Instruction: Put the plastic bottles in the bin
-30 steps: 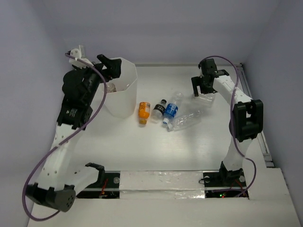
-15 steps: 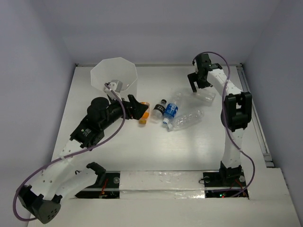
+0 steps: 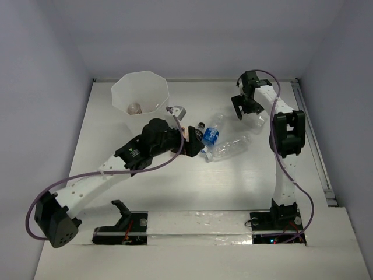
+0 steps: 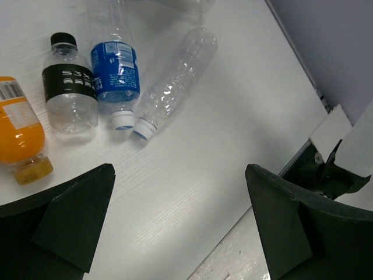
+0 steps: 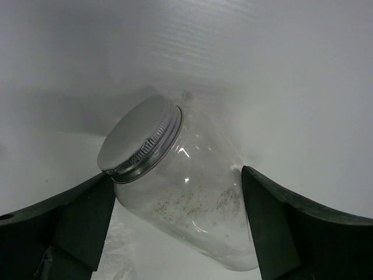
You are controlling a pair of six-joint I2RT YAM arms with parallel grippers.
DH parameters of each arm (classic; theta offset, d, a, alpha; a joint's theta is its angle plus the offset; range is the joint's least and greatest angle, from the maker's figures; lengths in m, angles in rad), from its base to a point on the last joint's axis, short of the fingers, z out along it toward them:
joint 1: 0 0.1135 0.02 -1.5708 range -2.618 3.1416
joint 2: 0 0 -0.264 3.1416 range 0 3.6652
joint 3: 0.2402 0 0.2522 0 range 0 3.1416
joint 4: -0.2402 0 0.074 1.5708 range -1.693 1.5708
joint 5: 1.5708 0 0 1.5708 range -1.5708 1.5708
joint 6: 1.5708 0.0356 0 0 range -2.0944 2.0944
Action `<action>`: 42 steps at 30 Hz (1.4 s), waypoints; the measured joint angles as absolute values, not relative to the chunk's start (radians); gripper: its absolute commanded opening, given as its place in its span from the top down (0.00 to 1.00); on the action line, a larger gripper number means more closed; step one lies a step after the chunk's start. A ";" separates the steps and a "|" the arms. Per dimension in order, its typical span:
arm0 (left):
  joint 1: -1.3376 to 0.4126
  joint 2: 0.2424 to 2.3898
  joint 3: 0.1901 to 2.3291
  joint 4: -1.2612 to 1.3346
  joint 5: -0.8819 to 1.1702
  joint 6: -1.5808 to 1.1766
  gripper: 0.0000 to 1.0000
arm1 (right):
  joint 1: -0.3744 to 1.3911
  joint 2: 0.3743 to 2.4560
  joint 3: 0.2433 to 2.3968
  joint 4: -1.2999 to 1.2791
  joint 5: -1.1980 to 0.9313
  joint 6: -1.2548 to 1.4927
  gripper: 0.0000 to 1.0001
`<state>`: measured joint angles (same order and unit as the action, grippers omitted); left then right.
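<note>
Right wrist: right claw (image 5: 176, 175) straddles squat clear silver-lidded bottle (image 5: 186, 204), grip unclear; should close squarely on body, not lid. Left claw (image 4: 179, 169) open, empty.

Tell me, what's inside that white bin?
In the bin lies one small pale thing, likely a bottle. The near wall hides the rest of its floor.

It looked like a robotics lab's test cell, not a lived-in room. A white table (image 3: 175, 186) was boxed in on three sides by plain pale walls (image 3: 198, 35). A left arm (image 3: 93, 181) and a right arm (image 3: 284, 175) were bolted at its near edge. Purple cables (image 3: 41, 198) looped loose along them, and glossy tape (image 3: 198, 224) covered the front strip between their bases.
</note>
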<state>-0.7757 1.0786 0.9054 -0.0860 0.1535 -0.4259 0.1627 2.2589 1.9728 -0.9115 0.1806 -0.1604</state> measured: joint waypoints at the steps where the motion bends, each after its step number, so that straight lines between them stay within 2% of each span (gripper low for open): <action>1: -0.791 1.101 0.913 -0.085 0.147 -0.418 0.06 | 0.162 2.246 1.952 -0.906 0.177 -0.159 0.38; 4: -0.826 1.175 0.938 -0.075 0.125 -0.397 0.05 | 0.154 2.212 1.896 -0.906 0.177 -0.148 0.48; 12: -0.942 1.403 1.076 -0.034 0.019 -0.317 0.03 | 0.136 2.101 1.764 -0.835 0.195 -0.069 0.50; 20: -1.042 1.589 1.216 0.038 -0.062 -0.170 0.02 | 0.130 1.771 1.678 -0.685 0.193 0.035 0.53; 26: -1.049 1.750 1.300 0.080 -0.112 -0.086 0.02 | 0.130 1.516 1.542 -0.567 0.171 0.105 0.53; 35: -1.053 1.932 1.428 0.086 -0.111 0.011 0.01 | 0.130 1.249 1.400 -0.512 0.141 0.207 0.53; 42: -1.043 2.123 1.663 0.068 -0.060 0.035 0.01 | 0.130 1.069 1.366 -0.434 0.076 0.250 0.51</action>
<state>-1.0431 2.1235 1.6634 0.0685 -0.0597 0.0353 0.1295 1.0687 1.3663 -0.4335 0.0765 0.2497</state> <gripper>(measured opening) 0.989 0.858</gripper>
